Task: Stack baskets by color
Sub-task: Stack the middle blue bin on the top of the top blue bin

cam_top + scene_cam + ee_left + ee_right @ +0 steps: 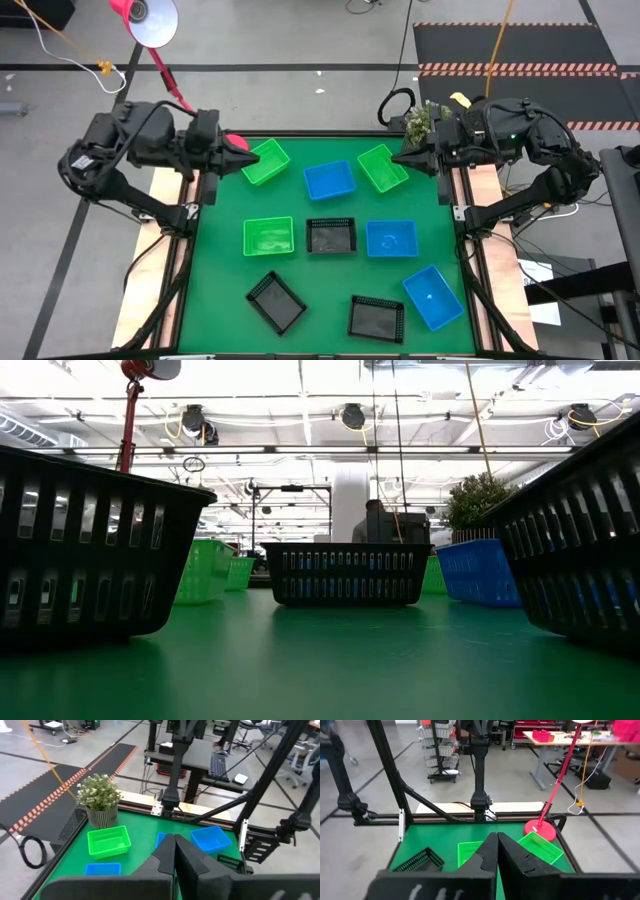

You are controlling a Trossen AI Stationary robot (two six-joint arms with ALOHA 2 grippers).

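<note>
Nothing stacked yet — both grippers, left [243, 158] and right [398, 156], pressed together, empty; better spread before reaching nearest green basket [265, 162].

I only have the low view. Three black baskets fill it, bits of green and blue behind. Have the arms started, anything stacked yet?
Observer: Nothing stacked. From above all nine baskets lie apart on the green mat.
Operator: Where are the arms?
Observer: Both parked at the far corners. The left gripper is shut and empty, beside a green basket.
Operator: And the right?
Observer: The right gripper is also shut, holding nothing, next to another green basket.
Operator: Where's the third green one?
Observer: On the left side of the middle row, level with the middle black basket.
</note>
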